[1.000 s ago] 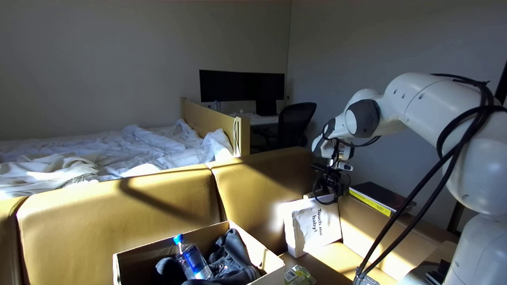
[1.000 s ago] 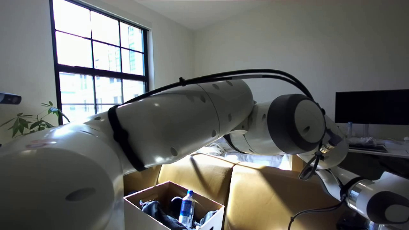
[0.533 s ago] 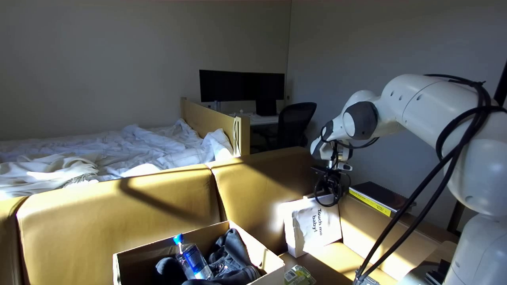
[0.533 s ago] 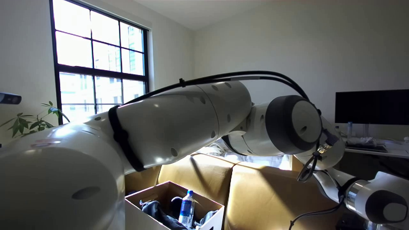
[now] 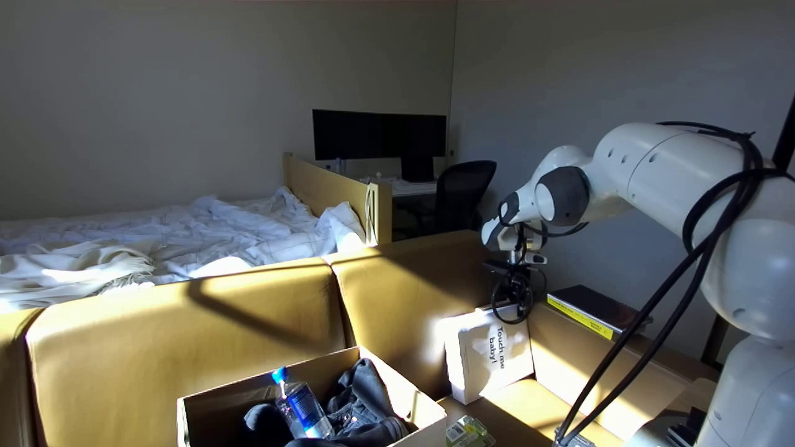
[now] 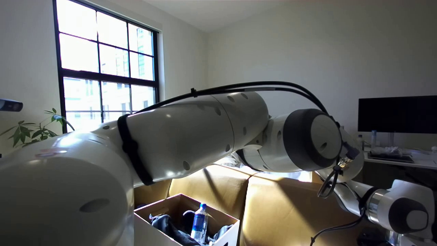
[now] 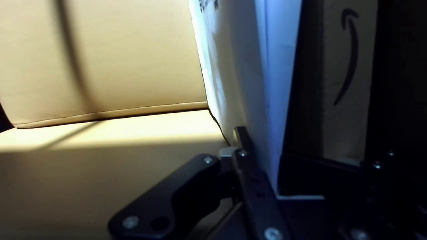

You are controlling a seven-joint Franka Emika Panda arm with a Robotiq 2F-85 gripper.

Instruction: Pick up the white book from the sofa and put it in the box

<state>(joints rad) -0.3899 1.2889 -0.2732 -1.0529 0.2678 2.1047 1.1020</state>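
I am pinching the white book (image 7: 232, 66) with the tool (image 7: 262, 155): in the wrist view, the fingers (image 7: 258, 190) are flanking it, one lying along its printed cover, the other sitting in deep shadow at its back. The book is standing roughly upright below the tool, in the corner of the sofa (image 5: 155, 341), and in an exterior view I am reading "Touch me baby!" on its face. Just past the shadowed finger, a pale panel (image 7: 333, 50) is showing a dark curved arrow. Near the tool, at the sofa's end, a dark book with a yellow edge (image 5: 593, 307) is lying flat. On the opposite side of the tool, lower and well apart, the box (image 5: 233, 400) is standing open, carrying a blue-capped bottle (image 5: 304, 406) and dark cloth (image 5: 363, 397). A small green packet (image 5: 470, 433) is lying just beside the box, toward the tool. Farther from the tool, beyond the sofa's back, a bed (image 5: 329, 186) is bearing rumpled white sheets (image 5: 205, 233).
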